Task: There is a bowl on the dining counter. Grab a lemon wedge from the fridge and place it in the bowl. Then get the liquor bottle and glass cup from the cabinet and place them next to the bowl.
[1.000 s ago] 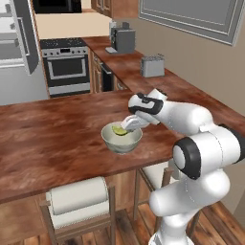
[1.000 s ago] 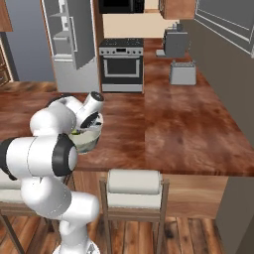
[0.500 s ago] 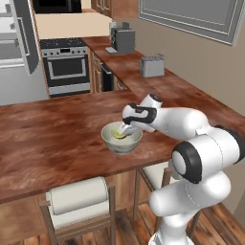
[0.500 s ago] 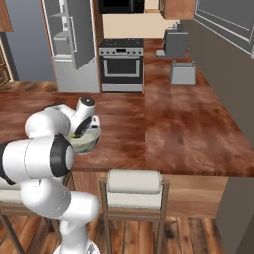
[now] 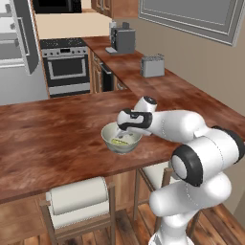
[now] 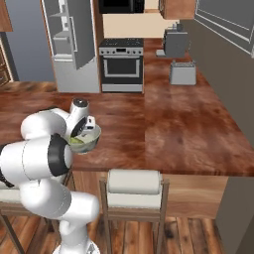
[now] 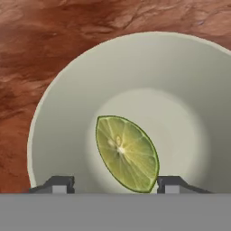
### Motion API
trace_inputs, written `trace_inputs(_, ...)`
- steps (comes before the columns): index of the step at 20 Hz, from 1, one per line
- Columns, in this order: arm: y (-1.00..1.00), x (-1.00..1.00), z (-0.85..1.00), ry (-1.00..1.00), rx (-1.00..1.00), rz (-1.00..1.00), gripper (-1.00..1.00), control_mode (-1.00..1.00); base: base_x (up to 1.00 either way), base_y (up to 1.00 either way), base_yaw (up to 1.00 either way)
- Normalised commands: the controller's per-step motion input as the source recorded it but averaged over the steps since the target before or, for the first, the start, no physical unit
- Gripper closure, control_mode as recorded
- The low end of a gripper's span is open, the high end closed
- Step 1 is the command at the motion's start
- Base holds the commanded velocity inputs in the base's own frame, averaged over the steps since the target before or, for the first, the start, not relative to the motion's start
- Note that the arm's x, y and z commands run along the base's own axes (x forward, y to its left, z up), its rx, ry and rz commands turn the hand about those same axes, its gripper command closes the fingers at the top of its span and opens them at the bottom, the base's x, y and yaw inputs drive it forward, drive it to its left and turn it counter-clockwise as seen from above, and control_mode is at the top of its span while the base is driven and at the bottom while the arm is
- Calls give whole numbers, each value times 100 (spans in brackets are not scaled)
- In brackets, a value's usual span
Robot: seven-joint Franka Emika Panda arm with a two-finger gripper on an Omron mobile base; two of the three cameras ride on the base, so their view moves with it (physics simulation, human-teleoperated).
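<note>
Tool [image 7: 108,182] parted, lemon wedge [image 7: 127,154] between (bowl [image 7: 67,90] beneath).

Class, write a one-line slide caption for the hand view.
Lemon wedge lying in the white bowl on the wooden counter, with the open tool just above it.

We see a pale grey-white round ceramic bowl [image 7: 58,117] standing upright on the reddish-brown wooden dining counter [image 5: 52,139], near its front edge. Inside the bowl lies a yellow-green lemon wedge [image 7: 127,154], cut face up, its pale segments and thin green rind showing. It rests on the bowl's floor, towards the near side in the hand view.
</note>
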Motion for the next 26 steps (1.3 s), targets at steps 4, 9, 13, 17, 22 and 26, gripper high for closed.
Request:
trace_inputs(4, 0, -68, 91, -16, 7, 0, -100, -100, 0, 0, 0)
trace_inputs(9, 19, -99, 100, -22, 14, 0, -100, -100, 0, 0, 0)
trace_inputs(13, 49, -92, 100, -10, 7, 0, -100, -100, 0, 0, 0)
trace_inputs(17, 54, -84, 100, 1, 0, 0, -100, -100, 0, 0, 0)
trace_inputs(22, 45, -80, 100, 16, 0, 0, -100, -100, 0, 0, 0)
trace_inputs(26, 13, -71, 85, 24, -3, 0, -100, -100, 0, 0, 0)
